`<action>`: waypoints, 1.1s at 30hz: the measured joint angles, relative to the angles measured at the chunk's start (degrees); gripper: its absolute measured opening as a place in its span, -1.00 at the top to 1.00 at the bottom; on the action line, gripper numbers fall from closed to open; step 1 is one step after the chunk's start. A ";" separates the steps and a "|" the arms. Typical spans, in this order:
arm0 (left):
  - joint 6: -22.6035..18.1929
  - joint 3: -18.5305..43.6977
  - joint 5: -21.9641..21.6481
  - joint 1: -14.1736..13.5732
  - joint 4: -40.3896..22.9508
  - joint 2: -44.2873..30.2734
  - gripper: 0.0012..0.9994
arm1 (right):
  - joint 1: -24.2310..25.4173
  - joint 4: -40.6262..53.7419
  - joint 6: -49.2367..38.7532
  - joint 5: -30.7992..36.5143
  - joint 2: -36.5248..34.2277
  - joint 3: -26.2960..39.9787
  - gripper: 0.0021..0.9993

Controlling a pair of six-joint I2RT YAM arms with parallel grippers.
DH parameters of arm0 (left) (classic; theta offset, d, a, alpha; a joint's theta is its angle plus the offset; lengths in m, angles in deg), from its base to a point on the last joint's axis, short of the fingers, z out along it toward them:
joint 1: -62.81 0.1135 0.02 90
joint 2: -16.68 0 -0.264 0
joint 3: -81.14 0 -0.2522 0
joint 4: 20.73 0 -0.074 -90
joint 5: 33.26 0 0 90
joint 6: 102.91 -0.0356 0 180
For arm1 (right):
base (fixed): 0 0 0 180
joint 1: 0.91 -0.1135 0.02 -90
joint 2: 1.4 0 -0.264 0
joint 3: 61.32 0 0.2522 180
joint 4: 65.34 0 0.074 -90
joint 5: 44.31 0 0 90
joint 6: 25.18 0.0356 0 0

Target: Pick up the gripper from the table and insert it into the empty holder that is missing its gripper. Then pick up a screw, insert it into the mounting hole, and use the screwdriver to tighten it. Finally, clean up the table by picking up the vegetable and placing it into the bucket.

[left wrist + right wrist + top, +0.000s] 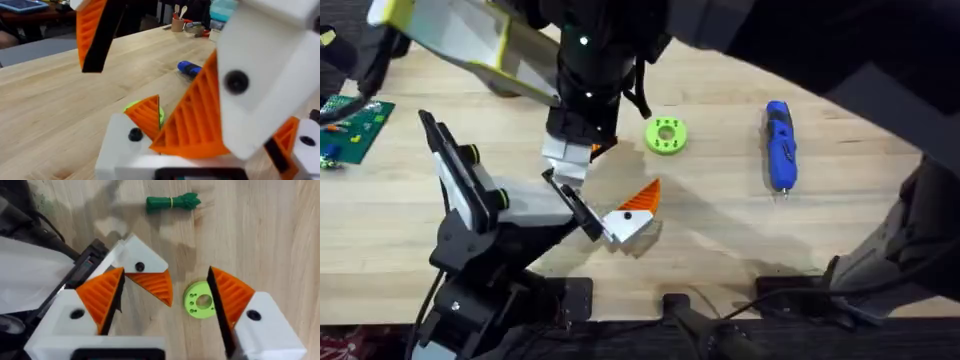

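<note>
The left arm, black with green knobs [470,155], lies over the table with its white gripper body [535,205] and the black holder rail [570,205]. A white finger with an orange wedge and a dark dot [632,212] [142,267] [131,135] sits at one end of the rail. At the other end shows the gripper [300,142], white with an orange pad. My left gripper [215,122] stands open. My right gripper [165,280] [575,155] hangs open over the rail, one finger [230,90] between the left fingers. The blue screwdriver [779,145] [189,67] lies to the right. The green vegetable [172,202] lies under the arms. Bucket and screw are out of view.
A green disc [666,135] [200,300] lies on the wood just past the rail. A green circuit board [355,125] lies at the left edge. A white and yellow object [470,40] stands at the back left. Bare wood stretches between the disc and the screwdriver.
</note>
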 joint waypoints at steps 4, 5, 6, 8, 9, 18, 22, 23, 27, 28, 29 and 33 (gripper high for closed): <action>0.01 0.00 -0.11 0.00 0.00 0.00 -0.98 | -0.01 -0.21 0.00 -0.01 0.00 0.00 -0.99; -0.01 0.00 -0.15 0.00 0.00 0.00 -0.98 | -0.01 -0.32 -0.01 -0.01 0.00 0.00 -0.99; 0.00 0.00 -0.22 0.00 0.00 0.01 -0.98 | -0.01 -0.45 -0.06 -0.01 0.00 0.00 -0.99; 0.00 0.00 -0.34 0.00 0.00 0.01 -0.98 | -0.01 -0.65 -0.20 -0.01 0.00 0.00 -0.99; -0.01 0.00 -0.38 0.00 0.00 0.01 -0.98 | -0.01 -0.67 -0.20 -0.01 0.00 0.00 -0.99; -0.05 0.00 -0.24 0.00 0.02 0.01 -0.98 | 1.08 -0.63 -0.10 -1.74 0.58 0.00 -0.99; -0.04 0.00 -0.23 0.00 0.02 0.00 -0.98 | 2.81 -0.53 0.07 -5.11 3.01 0.00 -0.99; -0.04 0.00 -0.23 0.00 0.02 0.01 -0.98 | 3.30 -0.52 0.08 -5.89 3.93 0.00 -0.99; -0.05 0.00 -0.22 0.00 0.02 0.00 -0.98 | 5.37 0.24 0.09 -7.75 7.51 0.00 -0.99; -0.05 0.00 -0.22 0.00 0.02 0.01 -0.98 | 5.95 0.73 0.10 -8.00 8.31 0.00 -0.99; -0.04 0.00 -0.23 0.00 0.02 0.02 -0.98 | 6.53 1.29 0.15 -8.22 9.00 0.00 -0.99; -0.04 0.00 -0.23 0.00 0.02 0.00 -0.98 | 8.92 4.02 0.35 -8.79 10.72 0.00 -0.99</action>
